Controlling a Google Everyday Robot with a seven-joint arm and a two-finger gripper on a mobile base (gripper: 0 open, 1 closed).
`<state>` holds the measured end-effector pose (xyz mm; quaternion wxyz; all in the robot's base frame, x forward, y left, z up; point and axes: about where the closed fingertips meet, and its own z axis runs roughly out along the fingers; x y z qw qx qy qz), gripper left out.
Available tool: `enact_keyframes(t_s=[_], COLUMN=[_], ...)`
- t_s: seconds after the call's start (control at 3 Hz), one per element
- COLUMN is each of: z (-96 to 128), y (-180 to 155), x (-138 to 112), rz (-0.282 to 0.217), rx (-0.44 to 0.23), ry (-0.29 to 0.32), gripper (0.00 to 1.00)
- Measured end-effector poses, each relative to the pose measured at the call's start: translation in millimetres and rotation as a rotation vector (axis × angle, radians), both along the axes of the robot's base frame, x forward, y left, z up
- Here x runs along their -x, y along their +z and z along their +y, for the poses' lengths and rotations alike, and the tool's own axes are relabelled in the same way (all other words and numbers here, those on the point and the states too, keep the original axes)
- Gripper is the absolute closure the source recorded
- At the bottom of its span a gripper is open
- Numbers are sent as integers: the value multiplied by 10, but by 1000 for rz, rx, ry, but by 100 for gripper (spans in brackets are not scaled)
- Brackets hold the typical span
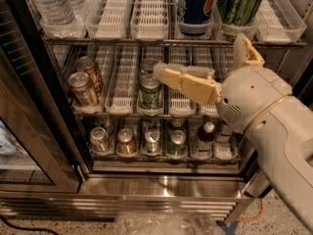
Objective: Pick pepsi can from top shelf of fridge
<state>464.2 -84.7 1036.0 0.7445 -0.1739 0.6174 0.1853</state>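
The pepsi can (195, 5), dark blue with white lettering, stands in a clear bin on the top shelf (146, 41) of the fridge (161, 182), right of centre; its lid is cut off by the frame's top. My gripper (200, 57) is in front of the middle rack, below and slightly right of the can. It is open and empty: one cream finger (188, 82) points left across a green can (150, 94), the other finger (247, 50) points up toward the top shelf.
A green-patterned can (239, 4) stands right of the pepsi can. Water bottles (51, 4) stand at the top left. Bronze cans (83, 87) sit on the middle rack, several cans and a bottle on the bottom rack. The glass door (29, 131) stands open at the left.
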Motion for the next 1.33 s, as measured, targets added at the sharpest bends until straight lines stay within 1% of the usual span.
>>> enact_keyframes(t_s=[0.33, 0.67, 1.0, 1.33], z=[-10, -318, -270, -203], y=[-55, -102, -97, -39], x=[-114, -169, -162, -205], rz=[-24, -20, -21, -36], rx=[79, 192, 182, 163], ry=[68, 79, 93, 119], gripper=[0, 0, 0, 0])
